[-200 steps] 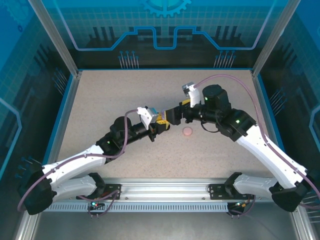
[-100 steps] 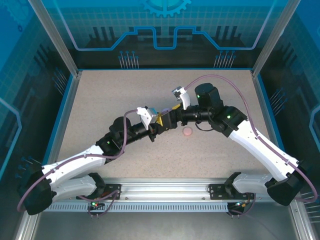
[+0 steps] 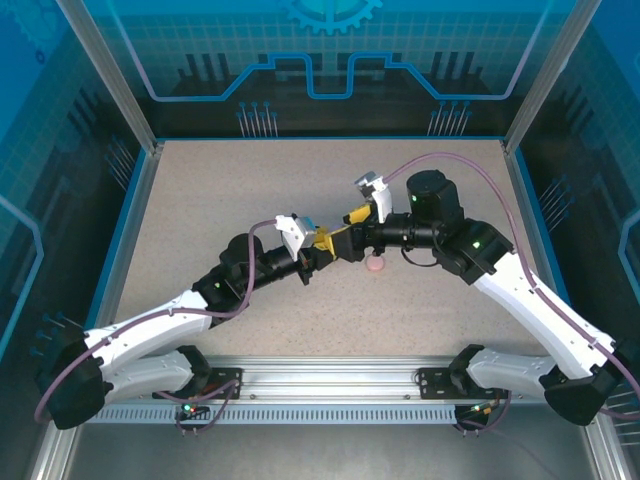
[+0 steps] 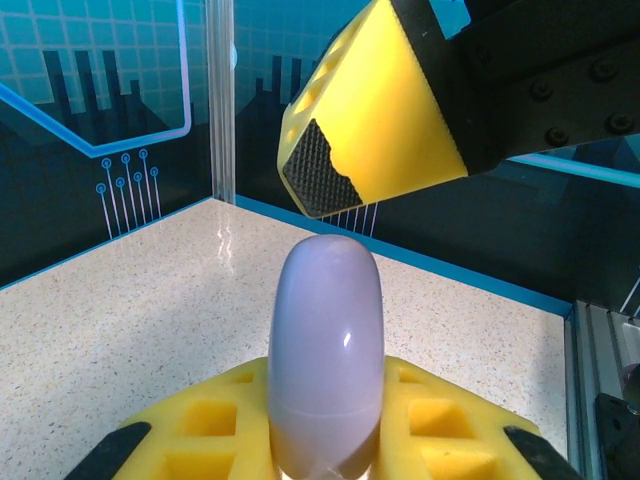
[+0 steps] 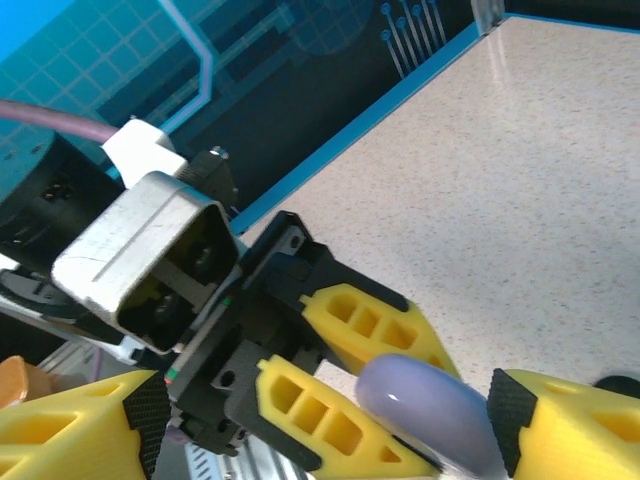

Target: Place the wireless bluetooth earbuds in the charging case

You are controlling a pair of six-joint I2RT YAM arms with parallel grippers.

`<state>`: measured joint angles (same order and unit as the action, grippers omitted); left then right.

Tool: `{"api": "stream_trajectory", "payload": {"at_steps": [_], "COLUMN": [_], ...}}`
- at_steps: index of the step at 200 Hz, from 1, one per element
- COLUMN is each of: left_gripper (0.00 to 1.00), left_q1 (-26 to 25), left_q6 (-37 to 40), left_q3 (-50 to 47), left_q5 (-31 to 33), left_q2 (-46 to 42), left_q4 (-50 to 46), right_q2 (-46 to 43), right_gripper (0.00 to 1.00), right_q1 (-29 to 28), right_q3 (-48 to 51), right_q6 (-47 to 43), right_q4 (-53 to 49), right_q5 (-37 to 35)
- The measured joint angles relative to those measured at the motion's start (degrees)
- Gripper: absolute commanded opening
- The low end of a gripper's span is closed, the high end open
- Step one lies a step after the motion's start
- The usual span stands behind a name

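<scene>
Pinching a lilac charging case (image 4: 326, 350) edge-on above the surface (image 4: 120, 300), the left pincer (image 4: 326, 440) holds it closed, contents unseen; its long axis points straight out, between the spread fingers of the right pincer (image 5: 325, 430).

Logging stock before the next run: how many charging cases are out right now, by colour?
Lilac case: 1
Pink case: 1
Total: 2
</scene>
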<state>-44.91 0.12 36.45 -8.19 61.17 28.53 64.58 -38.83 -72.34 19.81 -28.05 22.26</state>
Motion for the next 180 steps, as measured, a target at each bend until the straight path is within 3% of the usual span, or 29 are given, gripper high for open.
{"api": "stream_trajectory", "payload": {"at_steps": [26, 37, 87, 140, 180], "left_gripper": [0.04, 0.05, 0.04, 0.04, 0.05], "left_q1": [0.0, 0.0, 2.3, 7.9, 10.1], "left_q6": [0.0, -0.1, -7.6, -24.4, -31.5], "left_q3": [0.0, 0.0, -4.8, -10.6, -10.6], "left_q5": [1.1, 1.8, 2.9, 0.7, -2.2], "left_q2": [0.0, 0.0, -1.6, 3.5, 10.8], "left_q4": [-1.2, -2.4, -5.9, -11.9, -17.4], "right_q2": [-1.2, -2.4, -12.0, -12.1, -9.9], "right_gripper": [0.93, 1.0, 1.0, 1.0, 1.0], "right_q1": [0.0, 0.0, 1.7, 4.7, 4.8], "right_q3": [0.0, 0.5, 12.3, 20.3, 20.5], "right_q6": [-1.5, -2.2, -3.8, -2.7, -2.1], "right_q4": [-3.3, -4.3, -4.8, -5.4, -5.4], "right_q5": [-6.9, -10.7, -23.2, -27.3, -28.1]}}
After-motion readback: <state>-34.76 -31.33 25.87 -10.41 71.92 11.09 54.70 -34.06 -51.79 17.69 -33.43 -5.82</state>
